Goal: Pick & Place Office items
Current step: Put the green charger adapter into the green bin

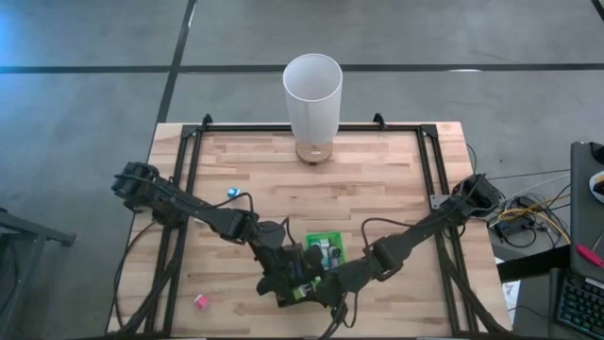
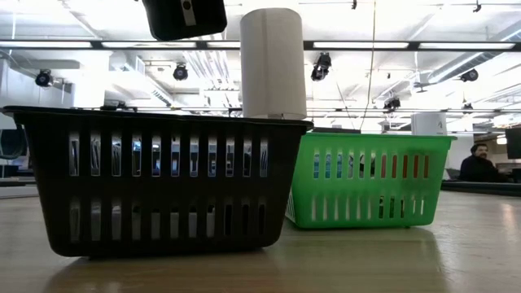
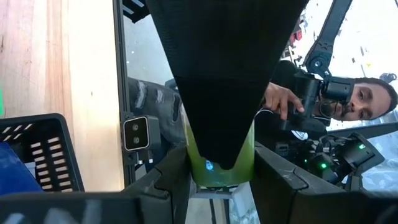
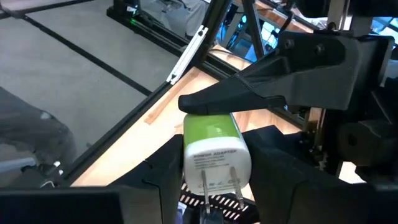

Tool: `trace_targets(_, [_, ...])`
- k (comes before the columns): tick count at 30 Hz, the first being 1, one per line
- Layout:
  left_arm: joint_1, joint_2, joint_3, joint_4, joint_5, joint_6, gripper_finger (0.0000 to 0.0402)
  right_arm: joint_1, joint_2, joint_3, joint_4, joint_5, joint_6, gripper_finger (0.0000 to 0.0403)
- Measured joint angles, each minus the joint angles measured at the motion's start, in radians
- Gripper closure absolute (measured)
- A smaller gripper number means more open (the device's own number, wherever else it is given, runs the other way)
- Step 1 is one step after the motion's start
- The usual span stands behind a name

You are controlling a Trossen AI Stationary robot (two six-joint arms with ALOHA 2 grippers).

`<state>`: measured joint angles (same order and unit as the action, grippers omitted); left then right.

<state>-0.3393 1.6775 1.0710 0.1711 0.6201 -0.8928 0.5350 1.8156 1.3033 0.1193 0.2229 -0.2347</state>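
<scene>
A small green-and-white plug adapter [image 4: 216,152] with two metal prongs hangs between my two grippers over the near middle of the table. My left gripper [image 1: 298,281] and my right gripper [image 1: 317,283] meet there, each shut on it, beside the green tray [image 1: 328,247]. In the left wrist view only the adapter's green end [image 3: 221,168] shows, under the right arm's dark finger. A blue item [image 1: 231,192] and a pink item [image 1: 201,301] lie loose on the wood. My left gripper pinches the adapter's green end [image 3: 205,167] between its two fingers. One of its fingers [image 4: 249,99] lies across the green top; the other is hidden behind the adapter. The adapter is clear of the table. My right gripper pinches the two sides of the adapter's white, pronged end [image 4: 189,158] between its fingers, which lie along the adapter. The prongs [image 4: 219,186] point back toward its wrist. The adapter is held roughly level above the wood.
A tall white cylinder [image 1: 311,94] stands at the far middle. A black basket [image 2: 159,183] and a green basket [image 2: 366,179] fill the low view. A person [image 3: 348,99] stands beyond the table's edge. Bare wood lies to the right and far left.
</scene>
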Motion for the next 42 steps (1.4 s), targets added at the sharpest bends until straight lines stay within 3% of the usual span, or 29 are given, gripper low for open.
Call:
trace_targets(20, [0.002,0.0,0.0,-0.001,-0.005,0.0,0.0269,0.003,0.0,0.0,-0.012,0.061,-0.005,0.0275])
trace_targets(27, [0.003,0.0,0.0,0.0,-0.02,-0.02,0.0173,0.0,0.0,0.0,-0.036,0.068,-0.012,0.0275])
trace_targets(31, [0.016,0.0,0.0,-0.024,-0.016,-0.023,0.015,-0.002,0.0,0.0,-0.065,0.072,-0.026,0.0275])
trace_targets(35, [0.058,0.0,0.0,-0.109,0.091,-0.01,0.015,-0.004,0.0,0.0,-0.094,0.072,0.005,0.0275])
trace_targets(42, [0.143,-0.003,-0.002,-0.289,0.341,0.182,0.015,-0.012,-0.001,0.0,-0.181,0.111,0.171,0.0275])
